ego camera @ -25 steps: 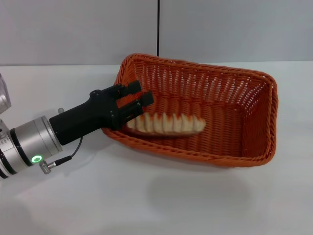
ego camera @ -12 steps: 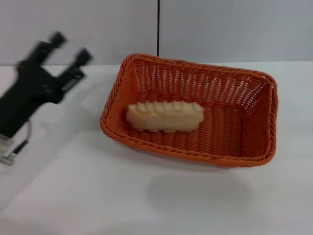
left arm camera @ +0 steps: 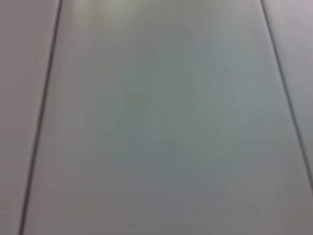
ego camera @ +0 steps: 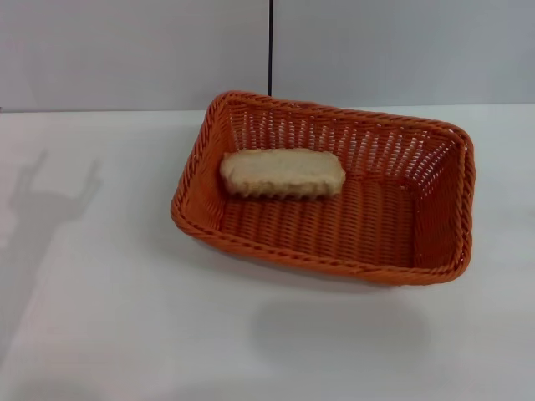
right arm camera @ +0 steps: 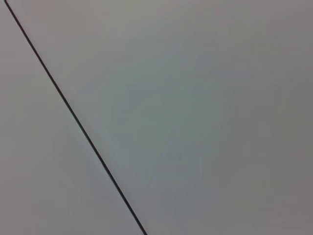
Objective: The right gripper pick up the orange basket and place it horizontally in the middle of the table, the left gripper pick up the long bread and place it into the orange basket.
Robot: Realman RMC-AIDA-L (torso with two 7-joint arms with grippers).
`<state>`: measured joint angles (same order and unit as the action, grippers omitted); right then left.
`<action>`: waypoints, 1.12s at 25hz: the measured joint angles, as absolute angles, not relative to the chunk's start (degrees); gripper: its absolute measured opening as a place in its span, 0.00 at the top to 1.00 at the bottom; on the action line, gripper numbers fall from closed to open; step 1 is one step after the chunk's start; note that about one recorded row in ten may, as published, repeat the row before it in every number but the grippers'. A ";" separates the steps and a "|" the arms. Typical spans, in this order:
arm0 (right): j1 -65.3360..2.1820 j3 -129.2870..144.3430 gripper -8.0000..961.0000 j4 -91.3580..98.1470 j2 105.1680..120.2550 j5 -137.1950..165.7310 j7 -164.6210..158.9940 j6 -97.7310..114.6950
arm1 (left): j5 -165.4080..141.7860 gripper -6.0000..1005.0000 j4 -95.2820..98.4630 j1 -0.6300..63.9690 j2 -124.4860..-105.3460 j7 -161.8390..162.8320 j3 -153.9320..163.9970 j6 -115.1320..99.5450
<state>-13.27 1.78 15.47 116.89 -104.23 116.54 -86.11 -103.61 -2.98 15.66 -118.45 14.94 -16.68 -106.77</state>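
The orange basket (ego camera: 435, 217) lies lengthwise across the middle of the white table (ego camera: 109, 317) in the head view. Inside it, toward its far left part, the long bread (ego camera: 282, 173) rests with its plain pale underside facing up and its ridged edge toward me. Neither gripper shows in any view. Only a grey shadow of the left gripper falls on the table at the far left. Both wrist views show nothing but a plain grey wall with thin dark seams.
A grey wall stands behind the table, with a dark vertical seam (ego camera: 270, 46) above the basket. White tabletop stretches in front of the basket and on both sides of it.
The left arm has pulled back up and left out of the head view, leaving only its shadow. The bread, released in the basket, has rolled over toward the far wall, pale side up.
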 joint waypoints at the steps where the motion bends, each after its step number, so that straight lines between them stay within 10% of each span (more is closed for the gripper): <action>1: -13.27 1.80 0.48 15.47 116.89 -104.24 116.54 -86.12 | -103.61 0.19 -2.97 15.66 -118.45 14.94 -16.68 -106.77; 28: -12.53 1.60 0.47 13.88 118.71 -104.18 128.22 -82.84 | -103.68 0.19 -2.93 14.75 -118.29 15.17 -20.39 -105.92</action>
